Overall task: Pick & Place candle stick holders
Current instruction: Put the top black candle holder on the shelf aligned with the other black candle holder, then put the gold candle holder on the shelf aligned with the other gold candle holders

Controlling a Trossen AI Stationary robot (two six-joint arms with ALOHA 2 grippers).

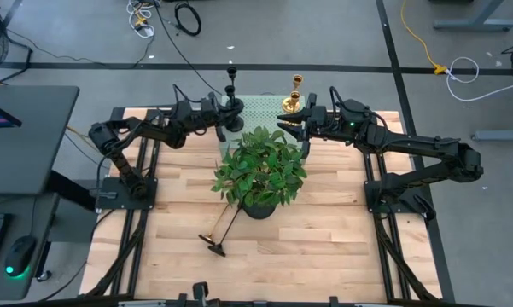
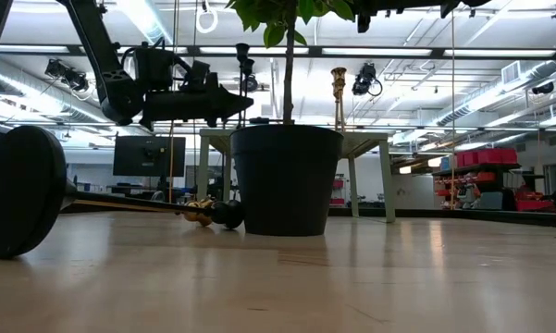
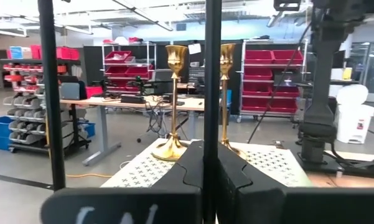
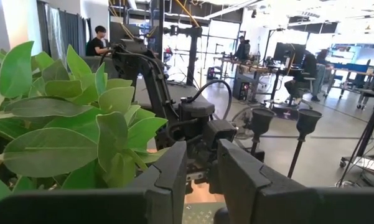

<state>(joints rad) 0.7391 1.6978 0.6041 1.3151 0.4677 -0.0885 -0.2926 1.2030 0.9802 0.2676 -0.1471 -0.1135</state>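
My left gripper [image 1: 228, 117] is shut on the stem of an upright black candlestick [image 1: 232, 88] at the pale green perforated box [image 1: 260, 109] on the table's far side. A second black stem [image 3: 46, 93] stands close by. Two gold candlesticks [image 3: 174, 99] [image 3: 227, 93] stand by their bases on the box. My right gripper [image 1: 292, 128] is open and empty, over the right part of the box, beside the potted plant [image 1: 260, 170]. A black candlestick and a gold one [image 1: 218, 234] lie on their sides near the front. My left gripper pinches the black candlestick's thin stem [image 3: 211, 124] between its two fingers [image 3: 193, 174]. The fingers come level from the table's left and lie across the stem. The candlestick stands upright in the hold. Its base shows beside the fingers, but I cannot tell whether it rests on the box.
The leafy potted plant stands mid-table between the arms, and its leaves [image 4: 56, 143] are close beside my right gripper. The round black base [image 2: 18, 190] of the lying candlestick is near the front left. Bare wood lies to the plant's left and right. A person [image 4: 98, 38] sits in the room beyond.
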